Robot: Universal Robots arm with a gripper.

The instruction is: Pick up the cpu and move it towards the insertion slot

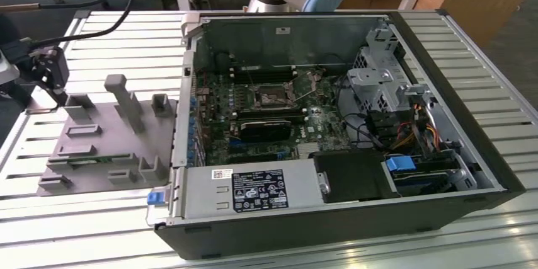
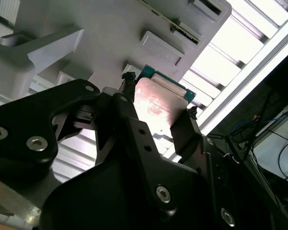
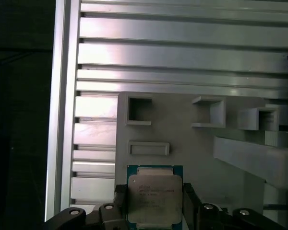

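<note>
Print on cpu (image 3: pixel 155 199), power supply label (image 1: pixel 258 191): illegible

A grey plastic tray (image 1: pixel 105 146) with raised blocks lies on the slatted aluminium table (image 1: pixel 84 225), just beside an open computer case (image 1: pixel 286 39) holding a power supply (image 1: pixel 252 190) and black heatsink (image 1: pixel 264 131).

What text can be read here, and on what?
cpu lid: faint print lines, too blurred to read.
black label on the power supply casing: too small to read.
white sticker beside it: too small to read.
Nothing is legible.
</note>
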